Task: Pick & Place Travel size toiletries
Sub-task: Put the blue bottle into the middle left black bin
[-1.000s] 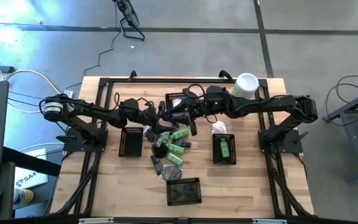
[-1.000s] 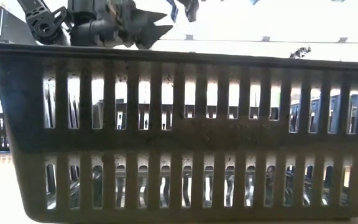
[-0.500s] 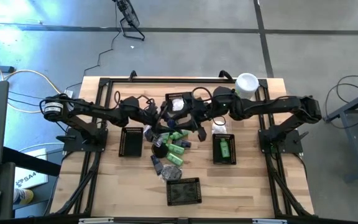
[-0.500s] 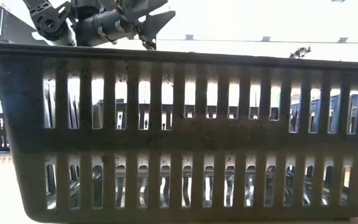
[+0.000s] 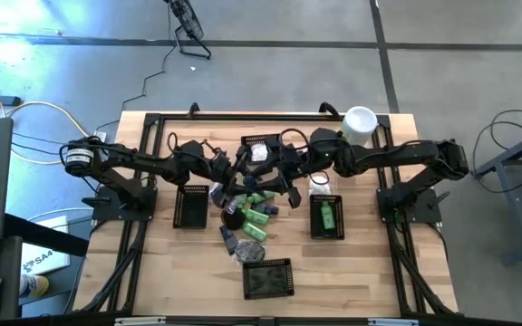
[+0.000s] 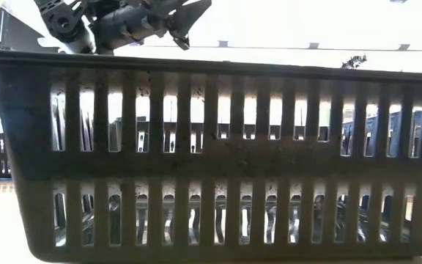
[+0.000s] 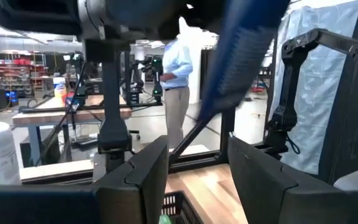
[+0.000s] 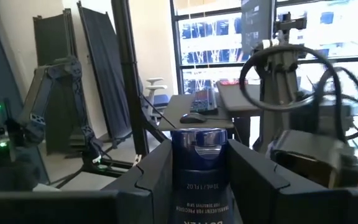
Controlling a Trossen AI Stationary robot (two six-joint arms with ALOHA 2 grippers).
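My left gripper (image 5: 236, 178) hangs above the middle of the table (image 5: 379, 272), its fingers (image 7: 145, 168) standing apart with nothing between them. Below and to its left a black mesh basket (image 5: 191, 206) sits near the table's left edge. The loose travel size toiletries (image 5: 254, 215), green bottles mixed with dark tubes, lie heaped at the table's centre, just under both grippers. A second basket (image 5: 259, 148) stands toward the back edge and a third (image 5: 268, 278) by the front edge (its slatted wall (image 6: 226, 154) fills nearly all of the low view).

My right gripper (image 5: 277, 174) meets the left one over the heap, clamped on a small blue bottle (image 8: 197, 163) with a silvery cap, held upright between the fingers. Right of the heap, the fourth basket (image 5: 314, 220) holds one green bottle (image 5: 327, 215). A pale-green canister (image 5: 360, 120) with a white lid stands at the back right corner. Beyond the table, a person (image 7: 173, 68) in a light blue shirt stands in the workshop.
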